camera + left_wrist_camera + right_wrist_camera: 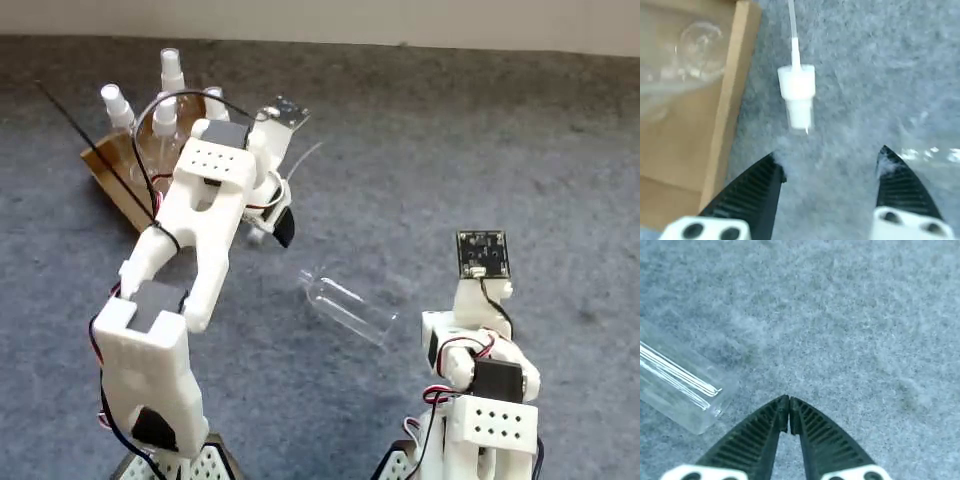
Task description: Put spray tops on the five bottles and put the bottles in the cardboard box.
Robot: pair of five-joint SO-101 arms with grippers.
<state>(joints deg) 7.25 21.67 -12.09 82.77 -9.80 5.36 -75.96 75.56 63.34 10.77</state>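
The left gripper [830, 167] has its two black jaws spread wide and holds nothing. It hangs over the grey carpet [450, 150]. Just past the jaw tips lies one loose spray top [796, 95], flat on the carpet, nozzle end toward the gripper and thin dip tube pointing away. It touches neither jaw. Just beside it runs the side wall of the cardboard box [730, 100], and the round clear shape of a bottle shows inside the box.

The right gripper [789, 412] has its two jaws pressed together with nothing between them, tips low over the carpet. Near it, off one jaw and not touching, lies one uncapped bottle [675, 385], clear and on its side.

From the high view, the left arm [205, 215] stretches out to the near edge of the box, which sits at the far left of the table. Four capped bottles [165, 125] stand upright in the box, each with a white spray top; one of them is partly hidden behind the arm. The single uncapped bottle lies in the middle of the table, between the two arms and well apart from the box. That makes five bottles in sight: four in the box and one outside.
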